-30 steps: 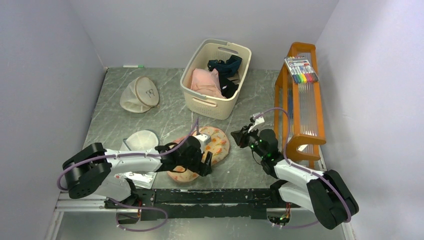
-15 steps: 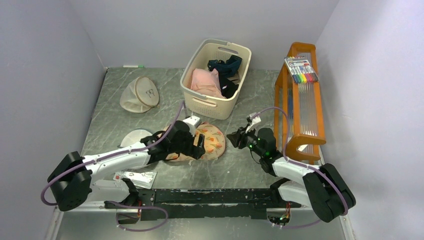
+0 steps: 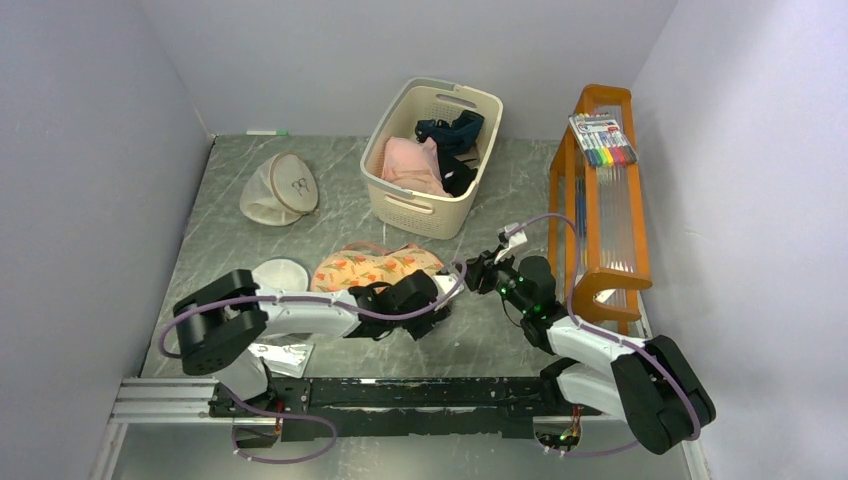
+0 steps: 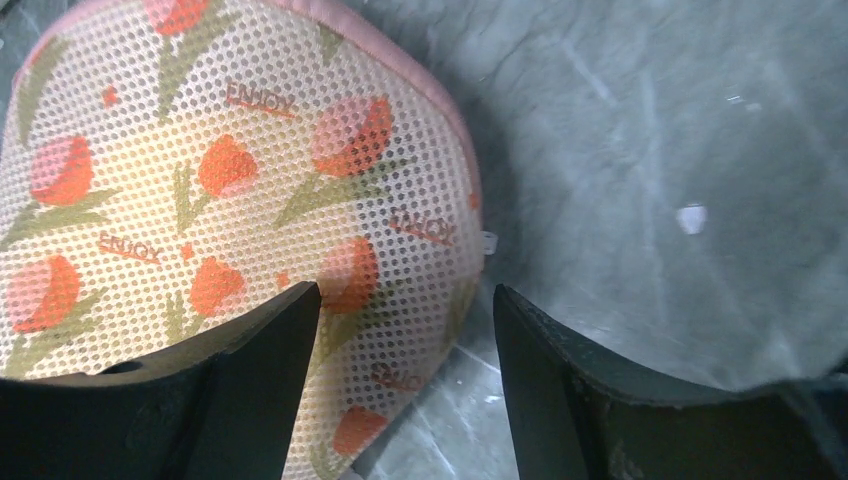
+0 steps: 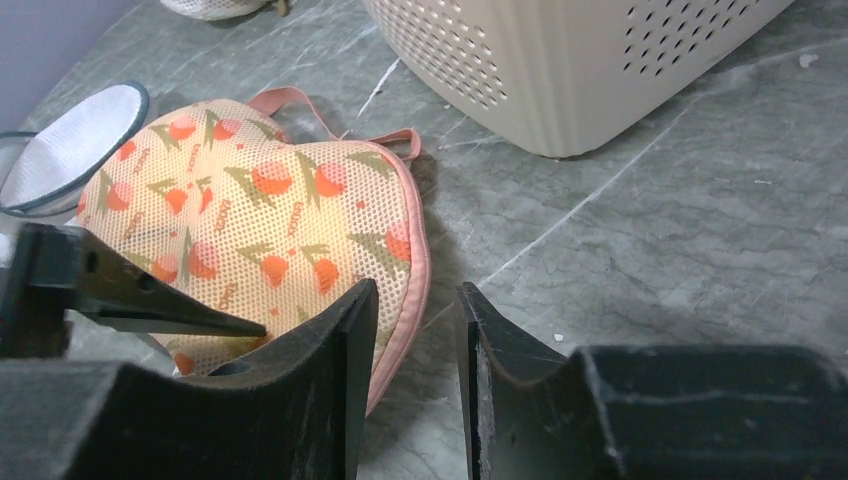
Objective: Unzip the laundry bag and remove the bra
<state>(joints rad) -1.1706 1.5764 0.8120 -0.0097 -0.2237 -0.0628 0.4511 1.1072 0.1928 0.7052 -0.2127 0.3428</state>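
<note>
The laundry bag (image 3: pixel 375 268) is a peach mesh pouch with orange flower prints and a pink edge, lying crumpled mid-table. It covers about the left half of the left wrist view (image 4: pixel 200 190) and also shows in the right wrist view (image 5: pixel 250 220). My left gripper (image 3: pixel 432 300) is open at the bag's right end, and the bag's corner lies between its fingers (image 4: pixel 405 300). My right gripper (image 3: pixel 480 272) stands just right of the bag, its jaws a narrow gap apart and empty (image 5: pixel 415 300), with the pink edge beside its left finger. The bra is hidden.
A cream basket (image 3: pixel 470 100) at the back holds a pink garment (image 3: pixel 410 165) and a navy one (image 3: pixel 450 130). A beige round bag (image 3: pixel 280 188) and a white mesh bag (image 3: pixel 280 275) lie to the left. An orange rack (image 3: pixel 598 220) with markers stands at the right. A plastic packet (image 3: pixel 280 352) lies near the front.
The bag has shifted left and away and is now bunched up. My left gripper swung from the bag's near side to its right end. The right gripper stayed close by.
</note>
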